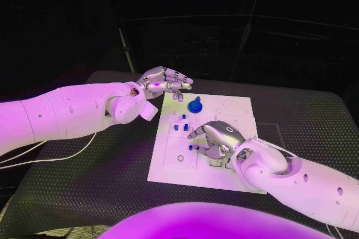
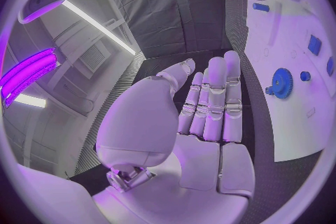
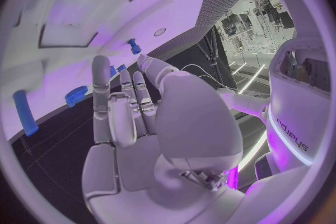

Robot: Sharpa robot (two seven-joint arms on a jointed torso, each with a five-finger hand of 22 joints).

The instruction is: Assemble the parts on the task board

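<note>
Left hand (image 1: 166, 83): fingers nearly straight, holding nothing, far of board (image 1: 168, 169).
Right hand (image 1: 215, 138): partly open, empty, over board.
Gear (image 1: 195, 105): light, stiff; pinch its rim.

A black table (image 1: 90, 182) with a finely textured, mesh-like surface fills the lower part of the head view. A thin pale cable (image 1: 56, 157) lies across its left side, curving in a loose line toward the left edge. Behind the table stands a dark backdrop with slim metal frame bars (image 1: 239, 42) running upright and across it.
</note>
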